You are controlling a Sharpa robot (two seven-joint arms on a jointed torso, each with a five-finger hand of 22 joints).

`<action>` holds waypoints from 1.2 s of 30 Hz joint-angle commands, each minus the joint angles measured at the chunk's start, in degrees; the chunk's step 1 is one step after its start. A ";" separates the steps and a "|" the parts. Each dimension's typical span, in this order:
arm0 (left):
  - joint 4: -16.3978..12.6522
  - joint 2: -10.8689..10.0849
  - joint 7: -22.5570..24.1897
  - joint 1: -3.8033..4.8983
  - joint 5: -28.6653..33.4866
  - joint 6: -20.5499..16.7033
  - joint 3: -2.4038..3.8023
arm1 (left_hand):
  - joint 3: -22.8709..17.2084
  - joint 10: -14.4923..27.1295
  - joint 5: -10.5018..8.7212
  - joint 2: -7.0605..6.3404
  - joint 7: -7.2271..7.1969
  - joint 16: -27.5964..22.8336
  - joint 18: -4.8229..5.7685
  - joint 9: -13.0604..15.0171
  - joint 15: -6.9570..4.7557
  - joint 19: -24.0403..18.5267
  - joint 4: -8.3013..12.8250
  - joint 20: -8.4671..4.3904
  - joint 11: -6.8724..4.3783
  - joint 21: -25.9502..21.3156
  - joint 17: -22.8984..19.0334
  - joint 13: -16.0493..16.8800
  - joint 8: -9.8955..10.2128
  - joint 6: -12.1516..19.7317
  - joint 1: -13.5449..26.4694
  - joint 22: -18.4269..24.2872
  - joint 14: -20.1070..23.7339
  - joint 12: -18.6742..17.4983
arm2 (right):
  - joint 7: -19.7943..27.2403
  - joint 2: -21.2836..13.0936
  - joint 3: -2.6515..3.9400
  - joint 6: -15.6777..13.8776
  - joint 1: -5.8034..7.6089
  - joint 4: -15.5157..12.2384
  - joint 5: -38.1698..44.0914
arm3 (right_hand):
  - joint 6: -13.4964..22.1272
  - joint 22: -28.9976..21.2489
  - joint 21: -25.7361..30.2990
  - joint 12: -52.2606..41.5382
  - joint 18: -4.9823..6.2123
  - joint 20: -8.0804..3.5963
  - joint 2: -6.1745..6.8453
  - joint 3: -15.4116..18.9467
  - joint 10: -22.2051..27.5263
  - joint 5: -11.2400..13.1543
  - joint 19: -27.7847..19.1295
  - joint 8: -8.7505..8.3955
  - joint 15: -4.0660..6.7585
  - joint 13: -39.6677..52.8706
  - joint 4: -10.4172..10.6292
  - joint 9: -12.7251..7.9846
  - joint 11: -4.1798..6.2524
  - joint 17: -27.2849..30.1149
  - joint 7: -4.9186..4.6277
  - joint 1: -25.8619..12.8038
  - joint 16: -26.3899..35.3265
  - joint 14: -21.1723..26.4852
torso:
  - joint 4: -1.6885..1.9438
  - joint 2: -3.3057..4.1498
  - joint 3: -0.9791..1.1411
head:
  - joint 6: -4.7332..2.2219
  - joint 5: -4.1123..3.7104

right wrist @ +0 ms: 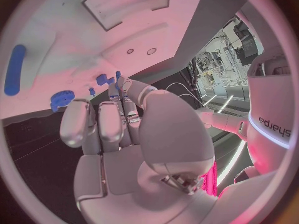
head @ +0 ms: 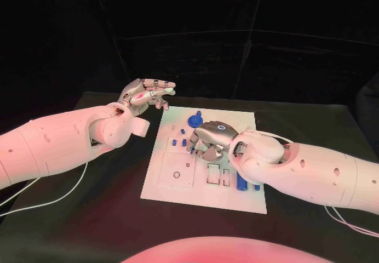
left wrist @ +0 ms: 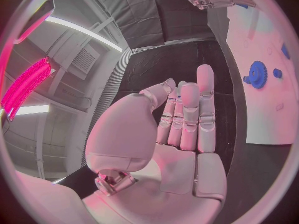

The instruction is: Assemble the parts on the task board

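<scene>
The right hand [head: 210, 141] is bunched over small blue parts [head: 178, 141] mid-board — grip unclear, could knock them; the left hand [head: 148, 93] hangs open, empty.

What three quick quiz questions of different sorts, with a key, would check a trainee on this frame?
1. True or false: the left hand rests on the task board.
2. Which hand is over the board? A) left B) right C) neither
3. Fill in: the blue gear lies near the board's ___ edge, seen from the robot.

Key: 1 false, it is raised off the board's far left corner, holding nothing. 2 B, the right hand. 3 far.
</scene>
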State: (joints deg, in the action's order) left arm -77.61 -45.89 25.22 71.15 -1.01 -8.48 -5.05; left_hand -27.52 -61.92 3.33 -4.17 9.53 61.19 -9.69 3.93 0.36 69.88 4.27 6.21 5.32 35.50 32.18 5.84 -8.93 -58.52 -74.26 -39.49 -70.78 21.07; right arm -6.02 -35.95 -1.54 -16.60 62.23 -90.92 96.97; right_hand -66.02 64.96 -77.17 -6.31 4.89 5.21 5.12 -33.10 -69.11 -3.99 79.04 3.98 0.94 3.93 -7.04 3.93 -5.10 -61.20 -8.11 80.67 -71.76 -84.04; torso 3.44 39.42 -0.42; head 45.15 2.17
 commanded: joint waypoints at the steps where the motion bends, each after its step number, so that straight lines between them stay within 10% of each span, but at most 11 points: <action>1: -0.08 0.13 0.72 0.10 0.26 1.00 0.06 | 0.15 0.53 0.33 -0.06 0.15 -0.19 -0.75 -0.06 0.08 -0.35 0.32 -0.12 -0.06 -0.38 -0.07 0.07 -0.22 0.43 -0.29 0.07 0.36 0.12 | 1.14 0.68 -0.12 2.60 -0.10 0.58 1.37 | 0.26 -0.08 -0.14 -0.28 0.07 -0.15 0.09 -0.39 -1.26 -0.33 0.29 -0.25 -0.17 0.05 -0.09 -0.07 0.86 0.06 -0.28 -0.66 -0.26 -1.21 | -0.01 -0.04 -0.02 | 0.30 0.45; 36: 0.60 0.68 0.15 0.10 0.26 1.29 0.06 | 0.25 0.64 0.37 -0.08 0.19 -0.15 -0.75 -0.06 0.11 -0.35 0.31 -0.10 -0.02 -0.43 -0.08 0.07 -0.24 0.49 -0.22 0.10 0.38 0.23 | 2.29 2.61 -0.53 5.96 -1.17 1.39 2.61 | 0.52 0.03 -0.21 -0.13 0.05 -0.10 0.09 -0.65 -1.02 -0.44 0.32 -0.30 -0.25 0.03 -0.12 -0.10 0.76 -0.22 -0.38 -1.02 -0.50 -1.27 | -0.07 0.00 0.02 | 1.36 2.07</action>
State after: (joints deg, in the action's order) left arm -77.04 -45.29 25.14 71.16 -0.99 -7.95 -5.05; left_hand -27.36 -61.51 3.34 -4.17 9.71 61.19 -9.69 3.95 0.32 69.88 4.43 6.21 5.32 35.28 32.19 5.83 -8.93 -58.34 -74.26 -39.44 -70.74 21.07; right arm -4.50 -33.44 -2.08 -11.51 61.01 -89.48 99.18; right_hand -65.80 64.95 -77.17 -6.08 4.89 5.21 5.27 -33.40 -69.13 -4.20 79.04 3.98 0.94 3.90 -7.02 3.92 -5.08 -61.33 -8.33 80.04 -72.02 -84.04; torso 3.39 39.41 -0.41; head 46.49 4.22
